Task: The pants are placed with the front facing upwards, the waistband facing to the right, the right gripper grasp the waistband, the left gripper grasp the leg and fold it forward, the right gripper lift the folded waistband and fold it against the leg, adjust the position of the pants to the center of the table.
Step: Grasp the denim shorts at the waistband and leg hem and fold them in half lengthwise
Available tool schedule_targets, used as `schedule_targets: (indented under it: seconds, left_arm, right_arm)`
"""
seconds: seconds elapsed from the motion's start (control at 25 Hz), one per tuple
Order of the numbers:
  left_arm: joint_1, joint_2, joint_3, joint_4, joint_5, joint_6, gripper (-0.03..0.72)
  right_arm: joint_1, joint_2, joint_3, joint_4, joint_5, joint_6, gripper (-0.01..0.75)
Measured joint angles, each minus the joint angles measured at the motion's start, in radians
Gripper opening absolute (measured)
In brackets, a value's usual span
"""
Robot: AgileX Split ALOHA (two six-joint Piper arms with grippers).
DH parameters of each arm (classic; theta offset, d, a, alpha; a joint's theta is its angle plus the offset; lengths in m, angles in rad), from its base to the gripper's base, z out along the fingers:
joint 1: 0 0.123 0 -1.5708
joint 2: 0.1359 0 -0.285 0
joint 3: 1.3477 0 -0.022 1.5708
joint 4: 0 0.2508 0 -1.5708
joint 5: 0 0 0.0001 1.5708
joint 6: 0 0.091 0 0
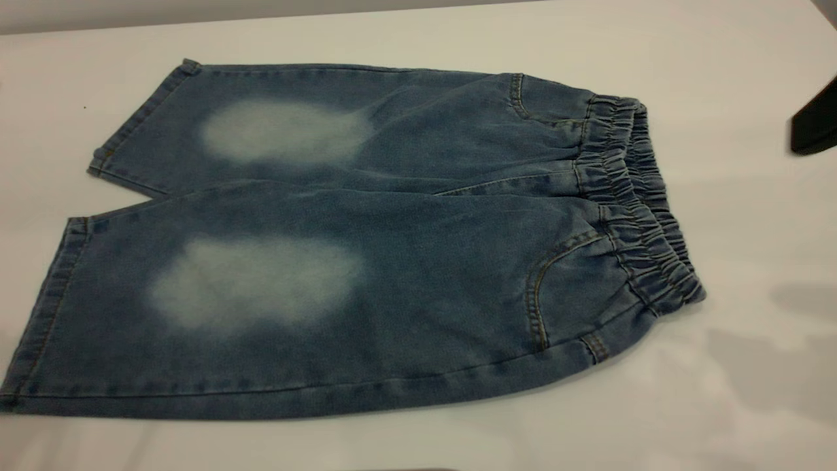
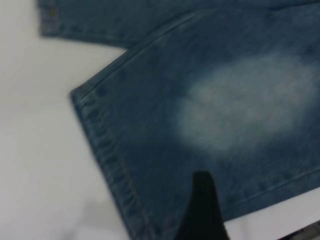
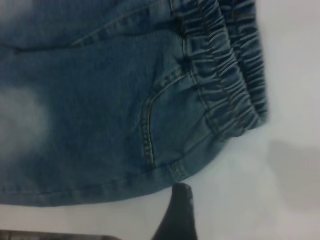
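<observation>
Pants: short, wide-legged, blue denim, laid flat and front up on the white desk, filling most of the exterior view. Waistband to the right: gathered elastic, same blue, many small vertical puckers, its open mouth showing a second ruffled layer behind. Leg hems to the left; the far leg shorter in view, the near leg wider, its hem reaching the left edge of the picture. The two legs meet along a seam line running left to right, parting into a narrow wedge of bare desk at the hems. One pale faded oval patch on each leg, roughly mid-leg. Tan stitching along hems, side seams and the two curved pockets just left of the waistband. Cloth smooth, few wrinkles. Left pincer: a single black tapering finger seen in its wrist view, over the near leg close to the hem and outer seam; whether parted or closed cannot be told. Right pincer: one dark finger in its wrist view, above bare desk just near of the pocket corner and waistband end; spread likewise cannot be told.
</observation>
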Motion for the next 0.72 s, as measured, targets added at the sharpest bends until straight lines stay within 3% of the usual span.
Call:
schedule_targets:
  seconds: [0.32,0.48,0.72]
  left_arm:
    - [-0.11,0.165,-0.078,-0.035,-0.024,0.057,0.515]
    - [-0.155,0.213,-0.095,-0.035,-0.04,0.079,0.515]
    - [-0.172,0.241,-0.095,-0.037,-0.046,0.095,0.515]
  right_arm:
    - [0.0,0.351,-0.021,0.49,-0.034,-0.559,0.588]
    - [0.0,0.514,-0.049,0.678,0.003,-0.788,0.587]
    - [0.0,0.693,-0.092,0.811,-0.006,-0.934,0.587]
